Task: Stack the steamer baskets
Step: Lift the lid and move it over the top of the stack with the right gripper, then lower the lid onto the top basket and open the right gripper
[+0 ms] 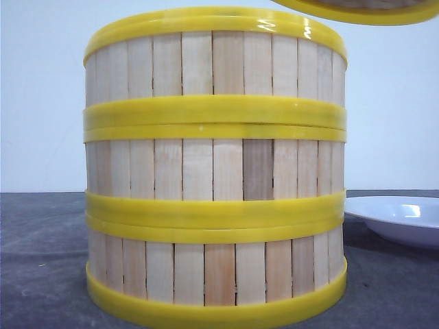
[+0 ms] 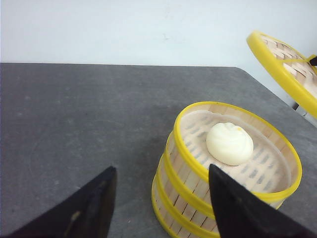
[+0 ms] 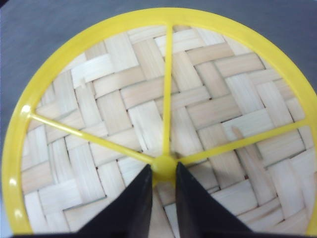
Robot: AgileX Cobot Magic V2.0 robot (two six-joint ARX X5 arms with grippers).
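With three steamer baskets (image 1: pixel 214 171) stacked on worktop (image 2: pixel 74 114), bun (image 2: pixel 229 143) inside top one, lid (image 3: pixel 163 119) pinched at hub by right end effector (image 3: pixel 163 183); left end effector (image 2: pixel 161 198) spread wide, empty. Lid to be centred, levelled before lowering.

Stacked round steamer baskets (image 1: pixel 214 164): walls of pale, matt vertical wood slats, grain visible; thick yellow plastic rims, smooth with a slight gloss.
Flat woven lid (image 3: pixel 163 124): pale bamboo strips, matt; yellow plastic rim and spokes, smooth.
White plate (image 1: pixel 401 218): glossy, smooth.
Dark grey table (image 2: pixel 89 114): matt, faintly mottled.
White bun (image 2: pixel 229 144): smooth, soft sheen.
Black gripper fingers (image 3: pixel 133 208): matt.
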